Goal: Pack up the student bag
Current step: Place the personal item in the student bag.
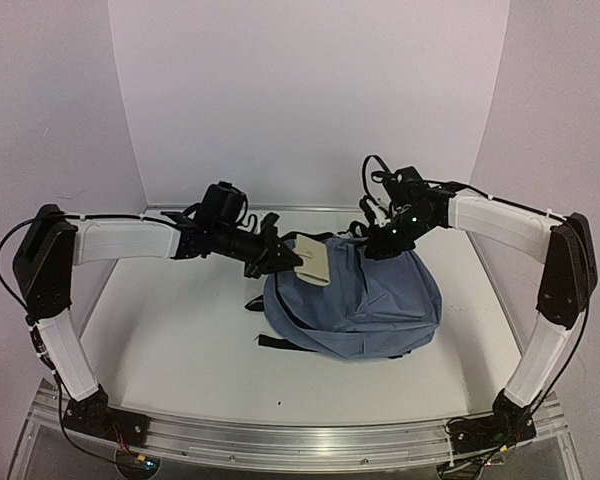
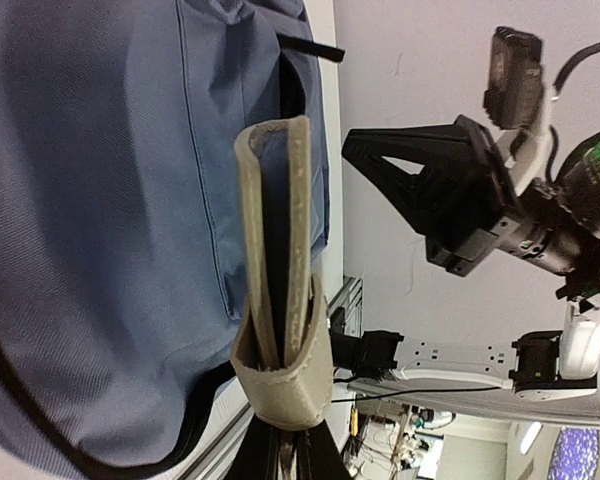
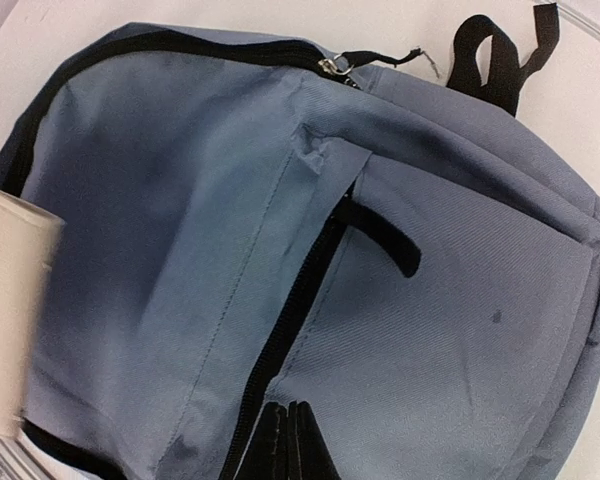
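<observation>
The student bag [image 1: 355, 300] lies flat on the white table, front pocket up; it also fills the right wrist view and the left half of the left wrist view. My left gripper [image 1: 280, 255] is shut on a flat beige case with a dark blue core and a beige band [image 2: 280, 300], held edge-on just above the bag's left end. The case's corner shows as well [image 3: 10, 320]. My right gripper [image 3: 298, 410] is shut, its tips empty above the bag beside the black front pocket zipper [image 3: 300, 300].
The main zipper's pull [image 3: 330, 65] and the black carry loop [image 3: 500, 50] are at the bag's top. Black straps [image 1: 270, 340] stick out at its left. White enclosure walls stand left, right and behind; an aluminium rail [image 1: 300, 435] runs along the near edge.
</observation>
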Robot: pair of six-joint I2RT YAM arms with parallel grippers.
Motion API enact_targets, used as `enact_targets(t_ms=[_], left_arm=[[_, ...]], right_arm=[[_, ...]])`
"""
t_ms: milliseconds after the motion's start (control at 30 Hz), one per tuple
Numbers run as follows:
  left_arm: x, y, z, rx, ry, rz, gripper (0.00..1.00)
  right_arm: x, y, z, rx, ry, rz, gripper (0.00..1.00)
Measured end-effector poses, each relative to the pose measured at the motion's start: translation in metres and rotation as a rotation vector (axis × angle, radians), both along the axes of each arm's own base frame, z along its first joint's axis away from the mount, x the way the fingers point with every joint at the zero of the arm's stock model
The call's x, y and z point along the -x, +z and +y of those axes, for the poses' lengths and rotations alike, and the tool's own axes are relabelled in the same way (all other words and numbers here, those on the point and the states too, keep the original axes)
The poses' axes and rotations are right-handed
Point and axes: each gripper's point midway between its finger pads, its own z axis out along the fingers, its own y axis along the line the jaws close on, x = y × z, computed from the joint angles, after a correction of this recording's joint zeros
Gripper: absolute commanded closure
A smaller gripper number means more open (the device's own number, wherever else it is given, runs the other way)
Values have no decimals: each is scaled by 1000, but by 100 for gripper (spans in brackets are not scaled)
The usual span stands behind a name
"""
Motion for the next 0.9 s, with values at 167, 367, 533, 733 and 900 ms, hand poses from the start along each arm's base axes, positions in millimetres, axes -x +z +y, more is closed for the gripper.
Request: enact_targets(t_ms=[167, 367, 533, 733, 900], left_arm=[[5, -22, -32, 40, -109, 30, 100], [9, -23, -40, 67, -134, 29, 100], [7, -23, -40, 76, -124, 26, 100], [9, -33, -36, 57, -110, 40, 100], [10, -39, -33, 44, -104, 50, 100]], right_arm=[[9, 4, 8, -48, 34, 31, 47], [13, 4, 11, -62, 49, 47, 41], [16, 0, 14, -42, 56, 40, 51], [15, -17, 19, 29, 57, 32, 65], [9, -36, 8, 113, 30, 33, 92]])
